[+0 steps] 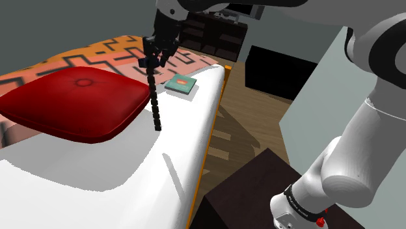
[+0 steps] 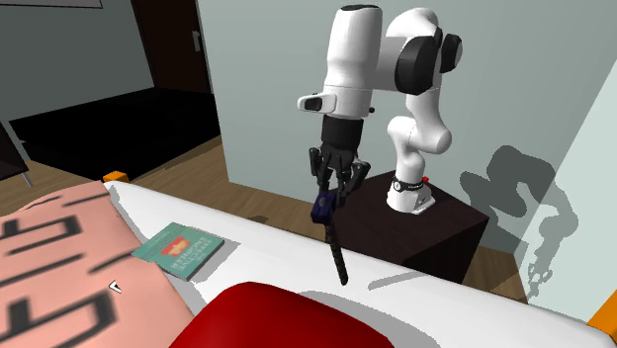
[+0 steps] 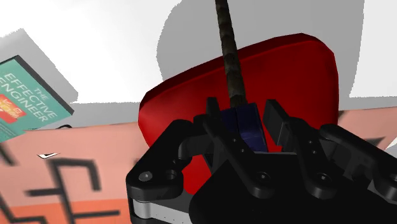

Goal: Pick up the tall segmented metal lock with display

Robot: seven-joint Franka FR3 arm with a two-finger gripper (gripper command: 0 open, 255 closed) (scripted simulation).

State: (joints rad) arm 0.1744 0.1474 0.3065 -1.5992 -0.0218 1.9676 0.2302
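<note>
One pincer (image 1: 154, 57) clasping segmented lock (image 1: 155, 97), hanging clear above bed (image 1: 209, 123) edge, cushion (image 1: 71, 104) beside

Bright, even light, all views sharp, no glare. Hard-edged arm (image 2: 356, 59) shadow on the far wall (image 2: 494, 99) in the second exterior view. Grey shadow over the near part of the white bed (image 1: 189, 130) beside the red cushion (image 1: 78, 104); shadow streaks on the floor (image 1: 254, 117).

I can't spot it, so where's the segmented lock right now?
In the shoulder view the segmented lock hangs from the gripper over the white bed, between the red cushion and the teal book.
</note>
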